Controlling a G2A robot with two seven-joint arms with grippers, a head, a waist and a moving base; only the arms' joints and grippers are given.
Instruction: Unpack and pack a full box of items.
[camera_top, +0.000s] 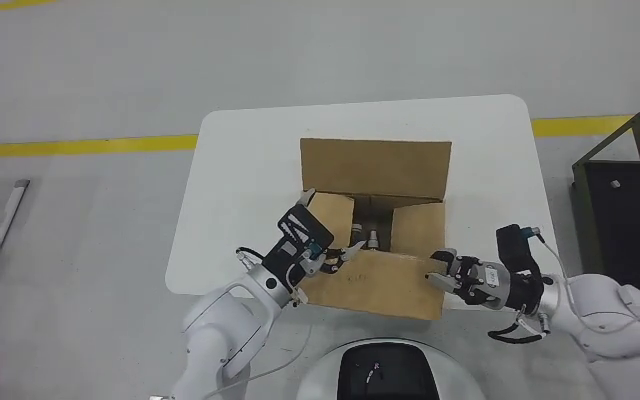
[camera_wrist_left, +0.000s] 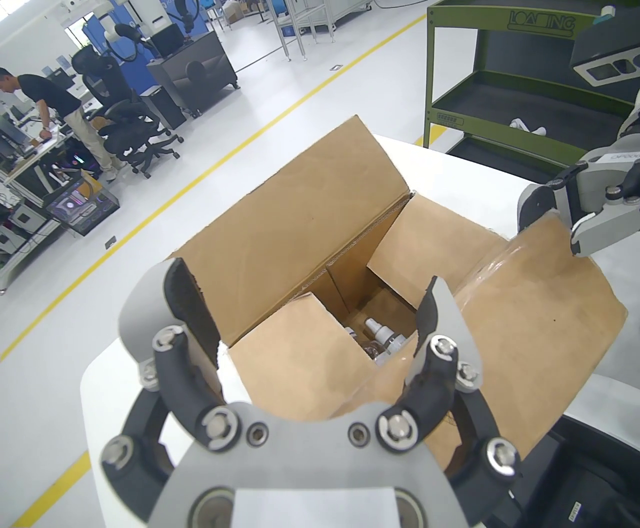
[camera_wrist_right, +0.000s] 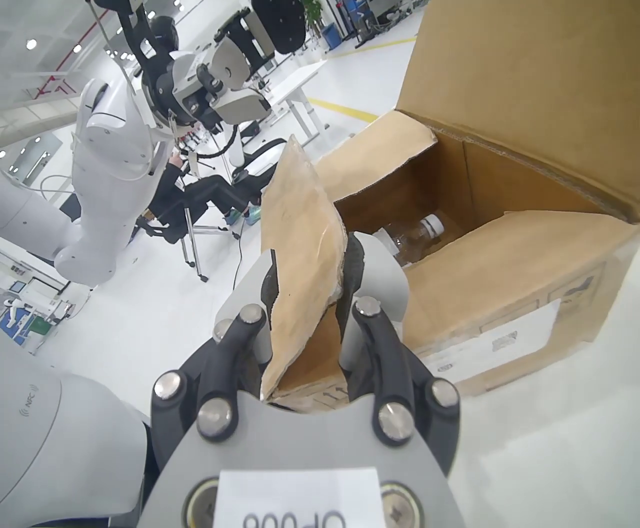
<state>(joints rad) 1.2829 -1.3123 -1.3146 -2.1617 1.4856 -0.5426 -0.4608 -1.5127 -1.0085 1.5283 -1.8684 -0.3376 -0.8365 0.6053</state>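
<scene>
Straddling near flap (camera_top: 385, 285), right gripper (camera_wrist_right: 312, 265) part open; left gripper (camera_wrist_left: 302, 277) spread, empty; box (camera_top: 375, 165) mouth faces up

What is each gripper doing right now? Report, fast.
Left gripper: open, holding nothing.
Right gripper: part open around the box flap.

I see bright, even light from ceiling lamps (camera_wrist_right: 31, 43) in every view. The white rounded tabletop (camera_top: 240, 180) carries only soft shadows; the open brown cardboard box (camera_top: 375, 165) is dim inside. Clear tape on its front flap (camera_wrist_left: 540, 320) glints. Both wrist views bow straight lines towards their edges.
</scene>
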